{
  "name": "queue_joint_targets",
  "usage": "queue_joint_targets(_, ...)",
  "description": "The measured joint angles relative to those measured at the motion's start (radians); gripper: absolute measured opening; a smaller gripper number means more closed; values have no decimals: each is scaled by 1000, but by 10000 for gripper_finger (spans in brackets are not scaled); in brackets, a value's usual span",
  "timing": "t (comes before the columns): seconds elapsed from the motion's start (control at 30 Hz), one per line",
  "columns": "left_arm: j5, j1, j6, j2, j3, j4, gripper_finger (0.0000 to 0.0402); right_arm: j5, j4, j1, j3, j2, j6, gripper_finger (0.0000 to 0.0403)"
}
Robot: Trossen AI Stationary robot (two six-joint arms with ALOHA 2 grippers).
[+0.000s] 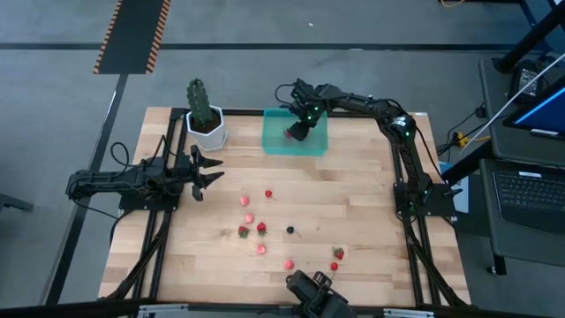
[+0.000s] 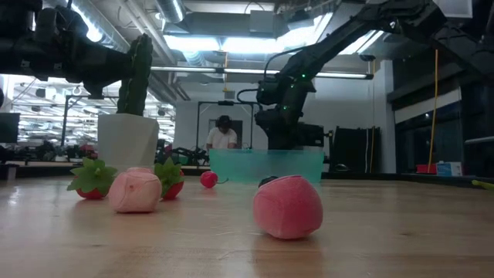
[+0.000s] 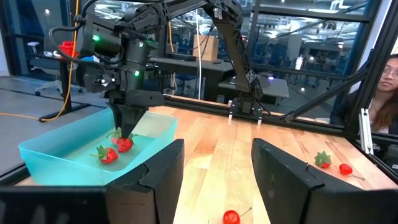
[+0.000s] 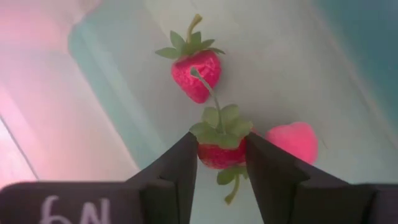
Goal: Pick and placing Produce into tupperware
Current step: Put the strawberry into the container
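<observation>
The teal tupperware (image 1: 274,141) stands at the table's far edge, beside the cactus in its white pot (image 1: 207,131). My right gripper (image 4: 221,168) reaches down into it, shut on a red strawberry (image 4: 219,154). Inside the tupperware also lie another red strawberry (image 4: 196,71) and a pink piece (image 4: 292,140), both on its floor. Several red and pink pieces (image 1: 262,228) and a small dark berry (image 1: 290,230) lie on the wood at mid-table. My left gripper (image 1: 212,170) waits open at the table's left, pointing level. My right gripper pinches the strawberry by the two sides of its red body (image 4: 205,155), just under the green top, between its two fingers. The fingers (image 3: 127,124) come steeply from above into the tupperware. Whether the strawberry rests on the tupperware's floor, I cannot tell.
The tall cactus (image 1: 201,102) rises just left of the tupperware. A dark camera mount (image 1: 313,291) sits at the table's near edge. Two more pieces (image 1: 337,256) lie near the front right. A person (image 3: 382,81) is beyond the table's edge.
</observation>
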Motion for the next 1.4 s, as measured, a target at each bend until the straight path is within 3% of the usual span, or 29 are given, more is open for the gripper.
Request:
queue_joint_targets(0.23,0,0,0,0,0,-5,181,0,22,0,0,0,1,182)
queue_joint_targets(0.47,0,0,-2,0,0,-14,181,1,-4,0,-2,-28,57,192)
queue_joint_targets(0.87,5,0,-3,0,0,-15,181,55,-119,99,-2,-304,28,193)
queue_joint_targets(1.07,7,0,-2,0,0,-15,181,142,-226,246,-3,-452,53,193)
queue_joint_targets(1.2,8,0,0,0,0,-15,181,165,-227,361,-93,-557,48,193)
queue_joint_targets(1.4,8,0,0,0,0,-15,181,167,-124,471,-371,-742,152,193)
